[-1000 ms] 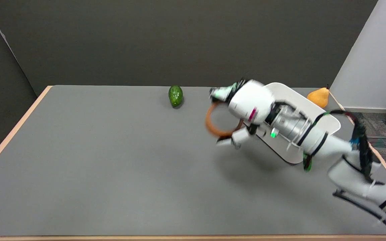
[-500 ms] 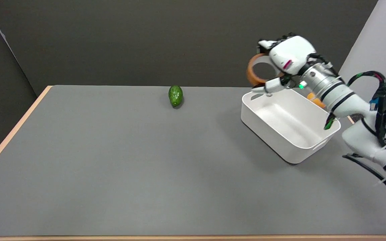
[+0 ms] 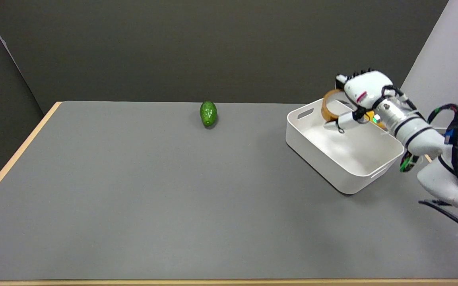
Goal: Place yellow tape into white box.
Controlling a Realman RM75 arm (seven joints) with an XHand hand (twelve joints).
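My right hand (image 3: 359, 93) hangs over the far part of the white box (image 3: 320, 153) and holds the yellow tape (image 3: 327, 108), an orange-brown ring standing on edge. The ring's lower rim sits just above the box's far wall, with a finger (image 3: 342, 119) stretched under it. The box is a shallow rectangular tub with handle slots, lying at an angle on the right side of the grey table. Its floor looks bare.
A green avocado (image 3: 208, 113) lies near the table's far edge, well left of the box. Part of a yellow-orange pear (image 3: 374, 117) shows behind my wrist, beyond the box. The table's right edge runs close behind the box.
My right hand carried the tape through the air from left of the box to the right, and now holds it over the box's far side.
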